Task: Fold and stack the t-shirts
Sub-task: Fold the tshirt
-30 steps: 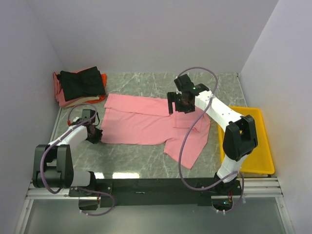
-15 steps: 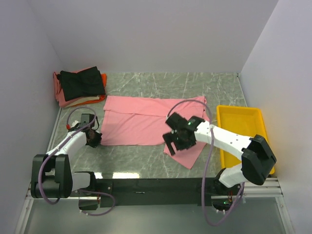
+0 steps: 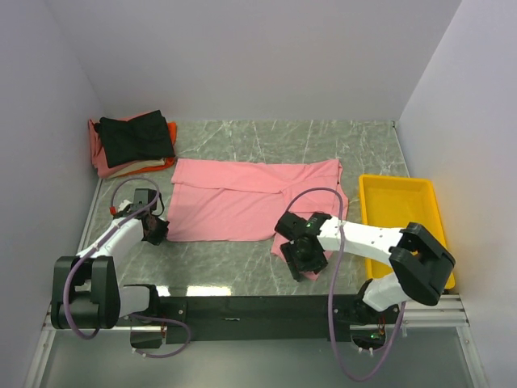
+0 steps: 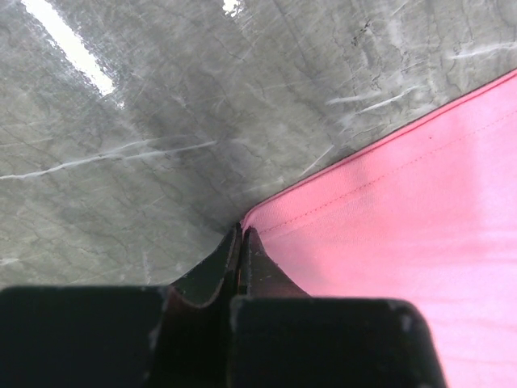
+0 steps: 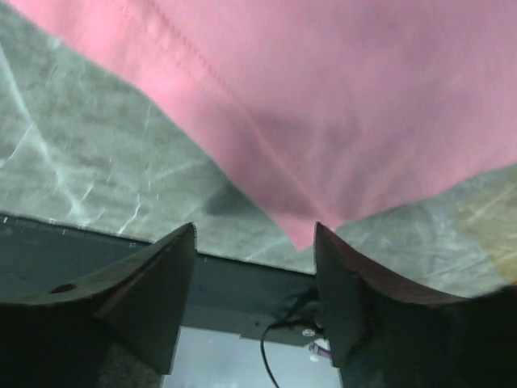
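1. Salmon-pink t-shirt (image 3: 234, 202): is lying spread flat across the middle of the marble-patterned table (image 3: 323, 141), with one flap reaching toward the near edge on the right.
2. Folded stack (image 3: 133, 145): is sitting in the far left corner with a black shirt on top, right beside the pink one.
3. Left gripper (image 4: 242, 236): its jaws are pressing together on the shirt's near left hem corner, low against the table.
4. Right gripper (image 5: 254, 234): its jaws are standing apart and straddling the pointed tip of the near right flap, gripping nothing yet.
5. Handling: the cloth is looking light, soft and limp, so it is likely to sag and drag when lifted. The stitched hem corners are offering the surest hold. A thin single layer is calling for a pinch right at table level.
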Motion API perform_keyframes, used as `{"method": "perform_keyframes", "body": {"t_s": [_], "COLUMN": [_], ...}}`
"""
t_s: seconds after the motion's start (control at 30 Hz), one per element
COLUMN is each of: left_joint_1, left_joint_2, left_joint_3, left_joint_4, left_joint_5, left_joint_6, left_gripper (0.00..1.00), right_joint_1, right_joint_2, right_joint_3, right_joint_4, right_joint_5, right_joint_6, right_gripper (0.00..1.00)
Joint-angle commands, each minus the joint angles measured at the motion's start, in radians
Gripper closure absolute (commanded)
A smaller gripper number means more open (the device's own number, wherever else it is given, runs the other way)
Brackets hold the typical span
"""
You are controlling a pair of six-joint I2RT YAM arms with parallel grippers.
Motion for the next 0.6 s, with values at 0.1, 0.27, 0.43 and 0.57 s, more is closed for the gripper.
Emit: {"method": "perform_keyframes", "body": {"t_s": [0.1, 0.27, 0.43, 0.57], "left_joint_1": [0.002, 0.001, 0.001, 0.002], "left_joint_2": [-0.009, -0.03, -0.06, -0.09], "left_joint_3": [-0.016, -0.029, -0.037, -0.042], "left_joint_4": [-0.04, -0.04, -0.059, -0.093], "left_joint_5": [-0.009, -0.008, -0.015, -0.02], "left_joint_6": [-0.003, -0.008, -0.009, -0.014], "left_gripper": [1.0, 0.99, 0.99, 0.99], "right_joint_1": [0.0, -0.012, -0.017, -0.017], "right_joint_2": [0.053, 0.058, 0.062, 0.015], "right_joint_3": [-0.029, -0.065, -0.099, -0.122], "right_joint_4": [0.056, 0.083, 0.118, 0.102], "right_joint_5": [0.068, 0.049, 0.025, 0.02], "right_joint_6": [0.054, 0.076, 0.076, 0.099], "right_gripper": [0.38, 0.43, 0.63, 1.0]}}
